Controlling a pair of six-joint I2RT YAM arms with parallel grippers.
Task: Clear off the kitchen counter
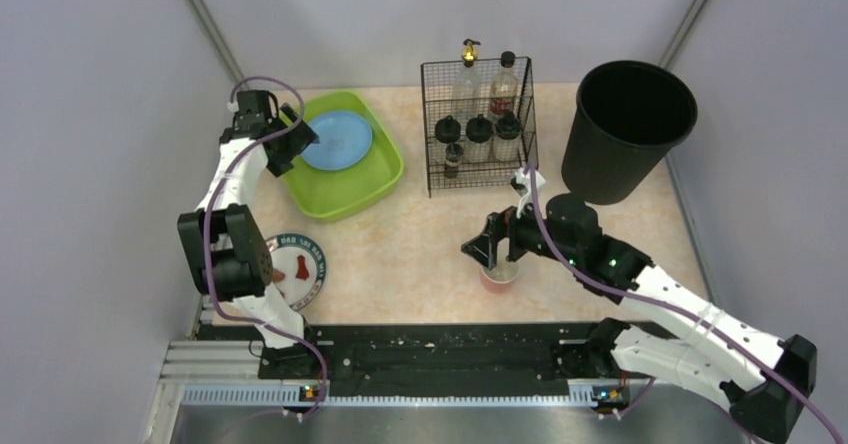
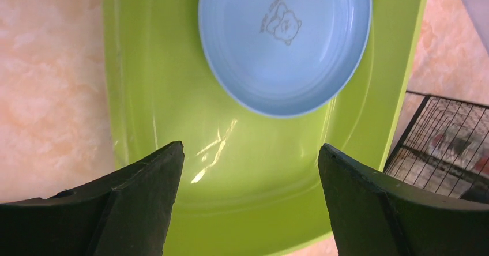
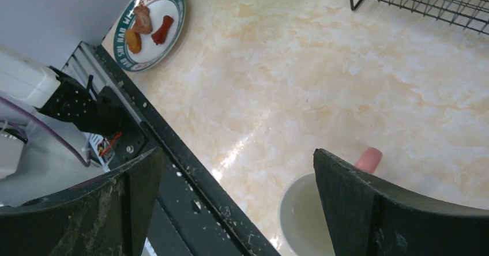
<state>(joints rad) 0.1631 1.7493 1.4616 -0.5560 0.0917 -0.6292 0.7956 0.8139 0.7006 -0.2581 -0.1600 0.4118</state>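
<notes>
Nearest the arms, a plate with bits of food (image 1: 298,267) sits at the left of the worktop (image 1: 410,234). The right gripper (image 3: 237,155) hangs wide open over a pink cup (image 1: 500,280). Further back, the left gripper (image 2: 251,147) is open too, above the green tub (image 1: 385,179) holding a blue plate (image 1: 337,140). The wire rack (image 1: 478,134) and black bin (image 1: 625,129) stand farthest.

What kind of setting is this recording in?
Probably a lab mock-up of a kitchen: a stone-look kitchen counter, a wire rack of bottles, a green tub holding a blue plate.
</notes>
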